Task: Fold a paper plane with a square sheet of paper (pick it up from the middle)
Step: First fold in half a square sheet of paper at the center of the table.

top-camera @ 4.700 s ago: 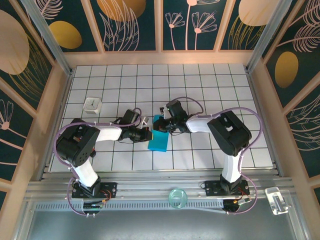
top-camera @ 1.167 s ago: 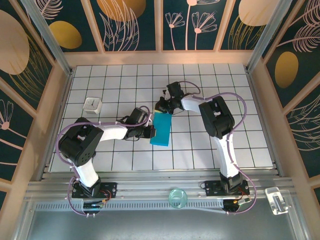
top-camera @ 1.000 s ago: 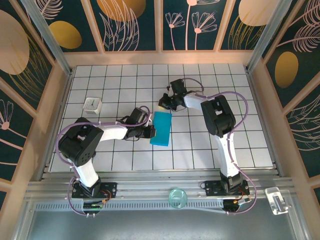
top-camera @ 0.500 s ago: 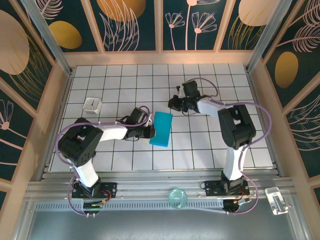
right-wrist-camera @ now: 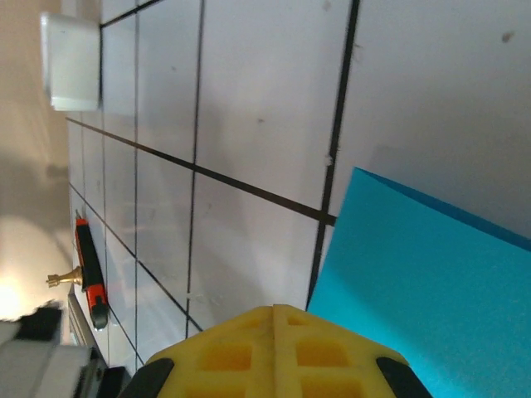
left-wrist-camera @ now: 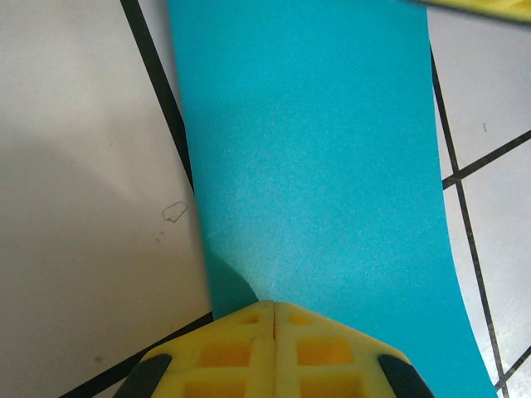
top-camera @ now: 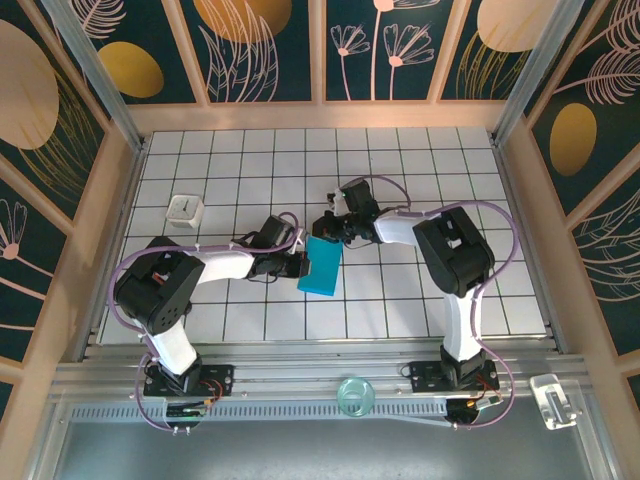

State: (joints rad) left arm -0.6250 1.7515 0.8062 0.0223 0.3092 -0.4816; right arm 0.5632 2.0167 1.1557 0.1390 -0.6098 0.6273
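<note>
I see my right gripper [right-wrist-camera: 274, 315] at the bottom edge, its yellow ribbed jaws pressed together along one seam. The thin teal-blue sheet of paper [right-wrist-camera: 431, 282] lies folded over at lower right, its left edge running down behind the gripper. It rests on the white tiled table with black grid lines [right-wrist-camera: 265, 108]. A small white cube [right-wrist-camera: 70, 62] stands at top left, and a slim red-and-black tool [right-wrist-camera: 90, 269] lies near the left edge.

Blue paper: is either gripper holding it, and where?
Cannot tell: the left gripper is shut at the paper's left edge, the right gripper shut by its far corner; whether either pinches it isn't visible.
</note>
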